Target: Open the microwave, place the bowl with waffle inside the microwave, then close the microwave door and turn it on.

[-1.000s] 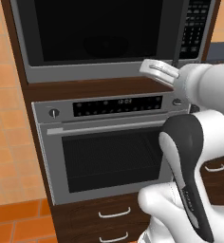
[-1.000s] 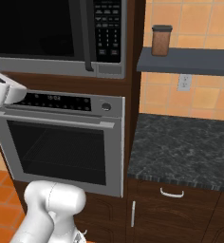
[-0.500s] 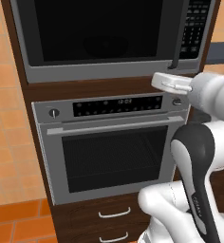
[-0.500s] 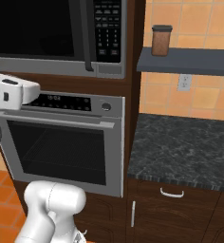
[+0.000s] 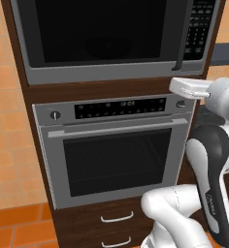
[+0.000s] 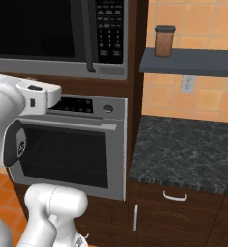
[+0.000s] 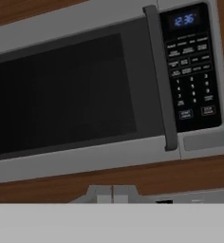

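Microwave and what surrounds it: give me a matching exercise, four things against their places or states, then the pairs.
Things:
1. microwave door
2. keypad panel
3. oven
4. brown jar

Places or states:
A. on the shelf above the stone counter
B. shut, dark glass window
C. right of the door's vertical handle
D. directly below the microwave, with a bar handle

Pairs: 1-B, 2-C, 3-D, 4-A

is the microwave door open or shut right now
Shut. The microwave door sits flush in the microwave's steel frame, its vertical handle lies against the keypad panel, and no interior shows.
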